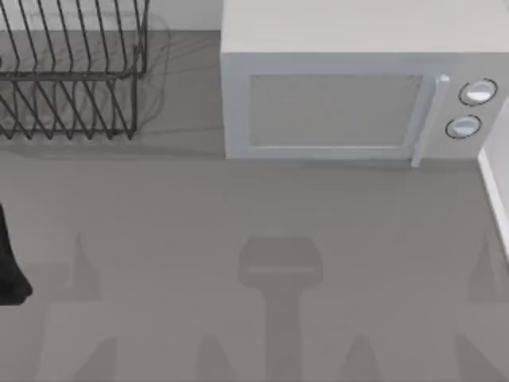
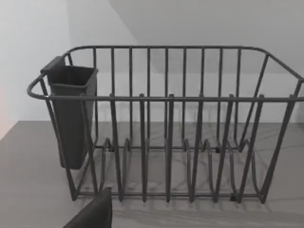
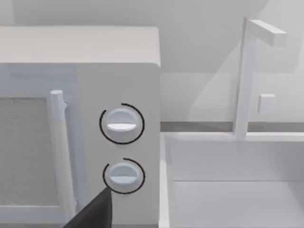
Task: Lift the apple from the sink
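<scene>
The apple is out of view. The white sink (image 3: 232,159) lies just right of the microwave, and my right wrist view shows part of the floor of the basin. Its rim (image 1: 495,187) also crosses the right edge of the top view. A dark part of my right gripper (image 3: 92,211) hangs in front of the microwave's knobs, facing the sink's left rim. My left arm (image 1: 9,263) sits at the table's far left edge. A dark part of my left gripper (image 2: 92,213) points at the dish rack.
A white microwave (image 1: 342,87) stands at the back centre, with two knobs (image 3: 121,123) beside its door handle. A dark wire dish rack (image 1: 71,72) with a cutlery cup (image 2: 71,118) fills the back left. A white faucet (image 3: 244,76) rises behind the sink. Grey counter (image 1: 254,239) spreads in front.
</scene>
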